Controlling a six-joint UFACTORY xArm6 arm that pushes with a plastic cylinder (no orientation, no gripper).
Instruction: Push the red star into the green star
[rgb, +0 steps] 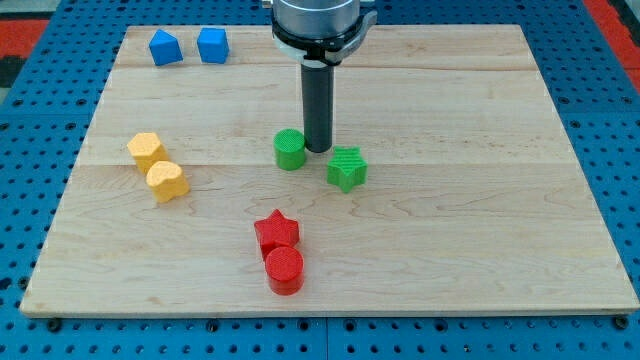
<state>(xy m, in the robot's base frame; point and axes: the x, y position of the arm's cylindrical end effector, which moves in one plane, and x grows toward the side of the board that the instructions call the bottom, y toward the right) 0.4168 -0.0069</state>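
Note:
The red star (276, 232) lies on the wooden board at the view's lower middle, touching a red cylinder (285, 269) just below it. The green star (347, 168) sits up and to the right of the red star, with a clear gap between them. My tip (318, 149) stands on the board just right of a green cylinder (290, 149) and just up-left of the green star, well above the red star.
Two yellow blocks (146, 150) (167, 181) lie at the view's left, touching each other. Two blue blocks (165, 47) (213, 45) sit near the top left edge. The board (480, 200) rests on a blue pegboard.

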